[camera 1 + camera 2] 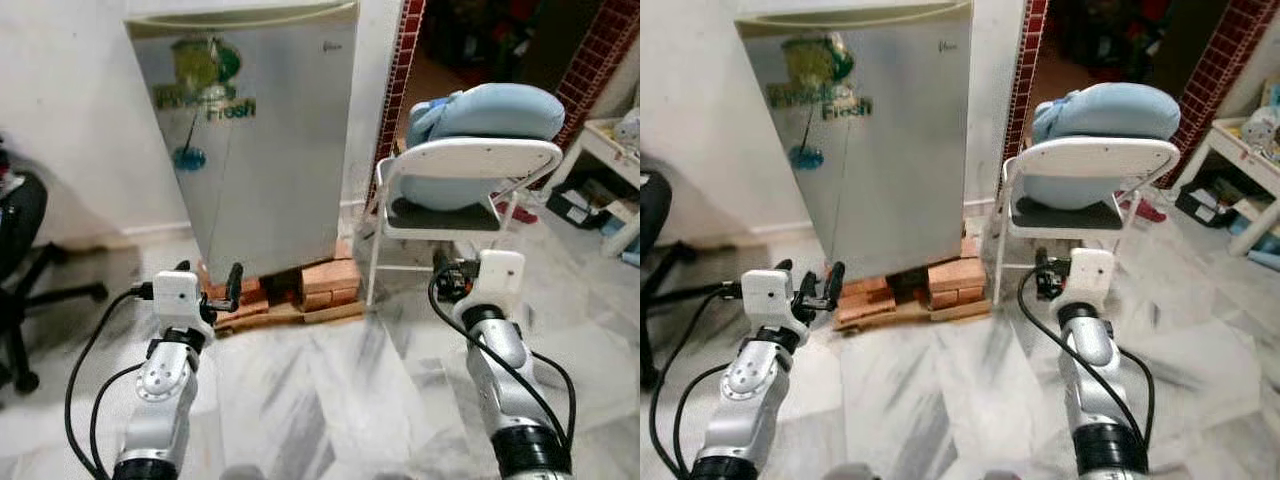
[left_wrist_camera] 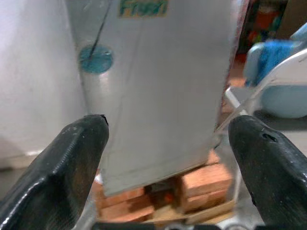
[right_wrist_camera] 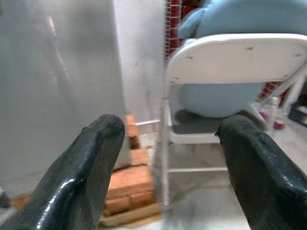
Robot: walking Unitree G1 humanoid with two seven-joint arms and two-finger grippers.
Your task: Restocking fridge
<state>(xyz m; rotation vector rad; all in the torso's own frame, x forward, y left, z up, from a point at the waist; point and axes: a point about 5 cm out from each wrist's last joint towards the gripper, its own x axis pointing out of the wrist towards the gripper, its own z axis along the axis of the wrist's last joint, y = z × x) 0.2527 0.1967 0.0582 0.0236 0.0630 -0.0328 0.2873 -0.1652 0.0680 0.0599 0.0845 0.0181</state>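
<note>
A small silver fridge (image 1: 265, 140) with a green "Fresh" sticker stands against the white wall, its door closed, raised on bricks (image 1: 325, 283) and a wooden board. My left gripper (image 1: 208, 282) is held up in front of its lower left, fingers open and empty, still short of the door. My right gripper (image 1: 447, 272) hovers open and empty to the right of the fridge, in front of a white folding chair (image 1: 470, 165). The left wrist view looks at the fridge door (image 2: 158, 86) between the spread fingers (image 2: 67, 163).
A light blue cushion (image 1: 490, 115) lies on the folding chair. A black office chair (image 1: 20, 250) stands at the far left. A white shelf unit (image 1: 610, 150) with clutter is at the far right. Marble floor (image 1: 320, 400) lies open between me and the fridge.
</note>
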